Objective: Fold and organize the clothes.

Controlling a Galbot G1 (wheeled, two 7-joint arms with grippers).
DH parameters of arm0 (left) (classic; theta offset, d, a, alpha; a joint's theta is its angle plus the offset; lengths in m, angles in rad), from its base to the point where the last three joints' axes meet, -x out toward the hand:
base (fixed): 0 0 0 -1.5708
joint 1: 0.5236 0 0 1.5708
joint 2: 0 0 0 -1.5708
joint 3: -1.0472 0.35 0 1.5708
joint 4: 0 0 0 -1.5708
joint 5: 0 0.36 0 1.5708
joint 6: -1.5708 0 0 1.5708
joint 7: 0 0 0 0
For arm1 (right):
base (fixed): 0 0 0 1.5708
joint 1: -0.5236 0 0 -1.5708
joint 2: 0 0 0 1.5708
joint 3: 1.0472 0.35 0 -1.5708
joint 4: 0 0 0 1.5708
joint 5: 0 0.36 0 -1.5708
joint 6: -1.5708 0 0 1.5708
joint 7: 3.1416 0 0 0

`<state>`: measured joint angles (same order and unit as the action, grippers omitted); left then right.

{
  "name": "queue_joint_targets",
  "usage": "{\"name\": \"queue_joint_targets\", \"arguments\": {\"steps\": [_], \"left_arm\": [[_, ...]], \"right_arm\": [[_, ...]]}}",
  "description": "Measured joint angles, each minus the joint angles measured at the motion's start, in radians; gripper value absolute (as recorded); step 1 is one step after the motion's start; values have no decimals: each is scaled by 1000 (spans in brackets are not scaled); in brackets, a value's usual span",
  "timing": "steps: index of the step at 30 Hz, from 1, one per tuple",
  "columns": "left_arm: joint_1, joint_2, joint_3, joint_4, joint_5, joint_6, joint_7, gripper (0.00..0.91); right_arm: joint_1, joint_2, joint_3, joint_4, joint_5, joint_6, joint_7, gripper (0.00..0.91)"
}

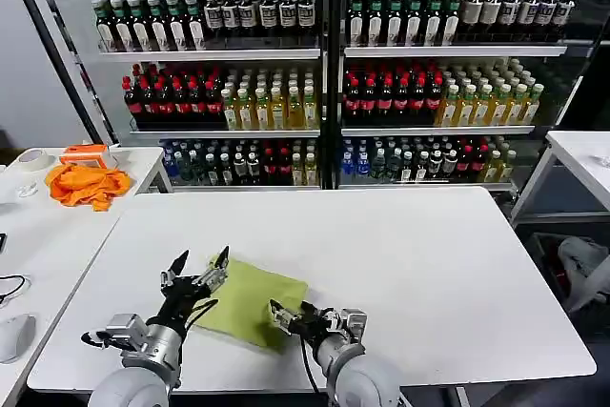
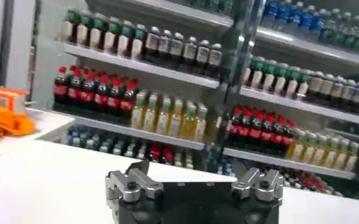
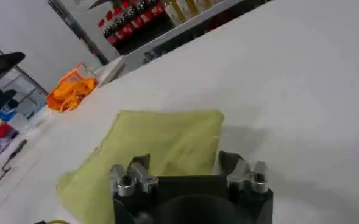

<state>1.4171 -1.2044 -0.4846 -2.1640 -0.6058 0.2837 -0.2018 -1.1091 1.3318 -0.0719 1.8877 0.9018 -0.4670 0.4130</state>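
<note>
The clothes are one lime yellow-green T-shirt [image 1: 250, 298], folded into a small rectangle near the front edge of the white table [image 1: 410, 264]. My left gripper [image 1: 200, 266] hovers open at the shirt's left edge with its fingers pointing up and away. In the left wrist view the left gripper [image 2: 192, 173] has its jaws spread with nothing between them. My right gripper [image 1: 284, 316] is open just above the shirt's near right corner. The right wrist view shows the right gripper [image 3: 184, 163] over the folded shirt [image 3: 161, 137], holding nothing.
An orange cloth [image 1: 86, 185] and a tape roll [image 1: 33, 159] lie on the side table at the left. Shelves of bottles [image 1: 324, 73] stand behind the table. Another white table [image 1: 586, 154] is at the right. The table is bare to the right of the shirt.
</note>
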Motion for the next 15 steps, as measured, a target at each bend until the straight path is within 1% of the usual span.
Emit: {"name": "queue_joint_targets", "arguments": {"steps": [9, 15], "left_arm": [[20, -1, -24, -2, -15, 1, -10, 907], [23, -10, -28, -3, -26, 1, -20, 907]], "right_arm": [[24, 23, -7, -42, 15, 16, 15, 0], [43, 21, -4, -64, 1, 27, 9, 0]]}}
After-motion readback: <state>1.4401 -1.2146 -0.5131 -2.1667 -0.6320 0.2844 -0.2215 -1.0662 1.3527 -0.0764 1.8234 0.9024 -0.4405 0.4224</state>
